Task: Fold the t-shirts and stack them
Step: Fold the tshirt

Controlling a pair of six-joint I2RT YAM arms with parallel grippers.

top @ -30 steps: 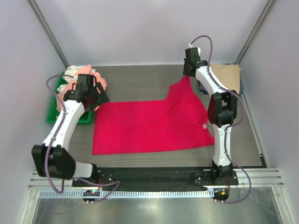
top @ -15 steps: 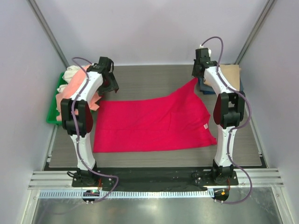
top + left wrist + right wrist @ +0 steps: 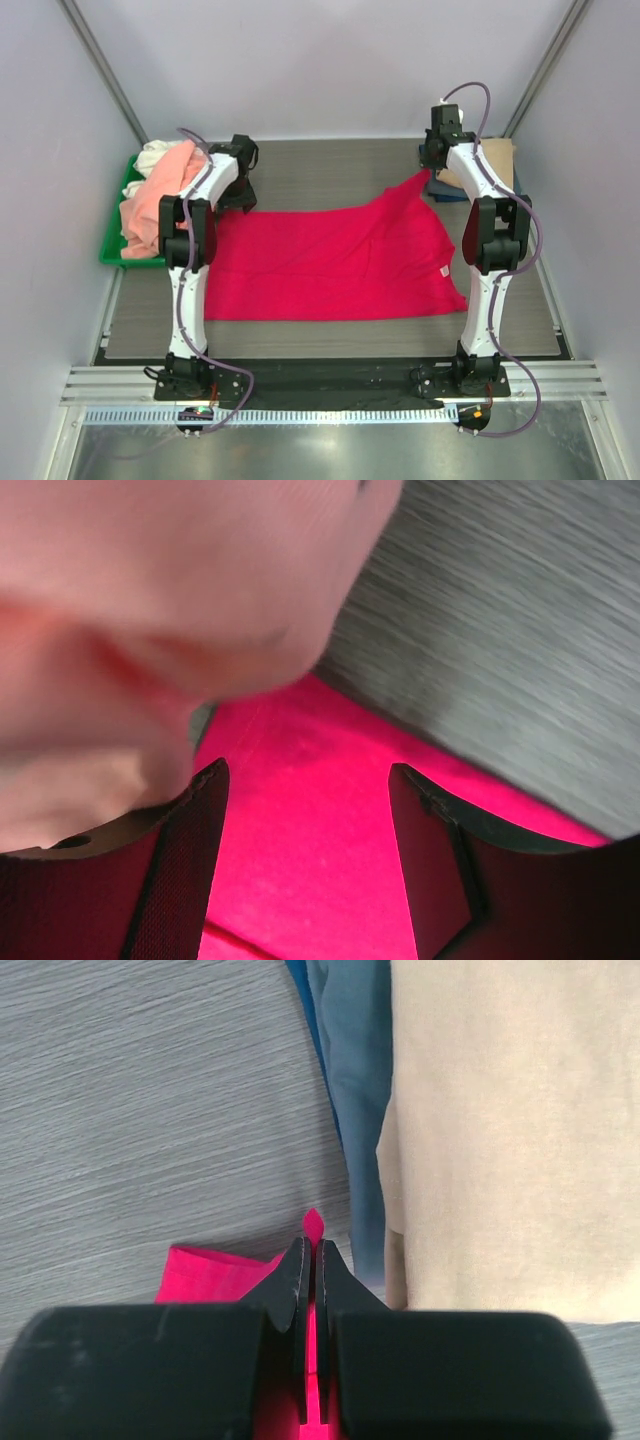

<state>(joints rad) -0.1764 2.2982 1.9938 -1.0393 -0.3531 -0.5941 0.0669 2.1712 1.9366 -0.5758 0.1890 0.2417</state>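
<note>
The red shirt (image 3: 330,265) lies spread across the middle of the table (image 3: 330,172). It is mostly flat, with its far right corner drawn up into a peak. The right claw (image 3: 311,1248) is clenched on that peak. Its two fingers are pressed together on a thin strip of red cloth, and a small tip of cloth pokes out past the fingertips. From this claw the cloth slopes down toward the near left, where the rest of the shirt rests on the table. A small white tag (image 3: 438,270) shows at the shirt's right edge, nearer the arm bases than the claw.

Just right of the right claw lies a tan shirt (image 3: 510,1130), folded flat. A blue shirt (image 3: 350,1090) sits under it, showing as a strip along its left edge, beyond and just right of the fingertips.

The left claw (image 3: 305,810) is released, its fingers (image 3: 195,860) spread wide and pointing down over the red shirt's far left corner. Red cloth fills the gap between them, but I cannot tell whether the tips touch it. Close on this claw's left is a pink shirt (image 3: 150,600), blurred in the wrist view. It tops a heap with a white shirt (image 3: 150,155) in the green tray (image 3: 112,252), left of that claw.
</note>
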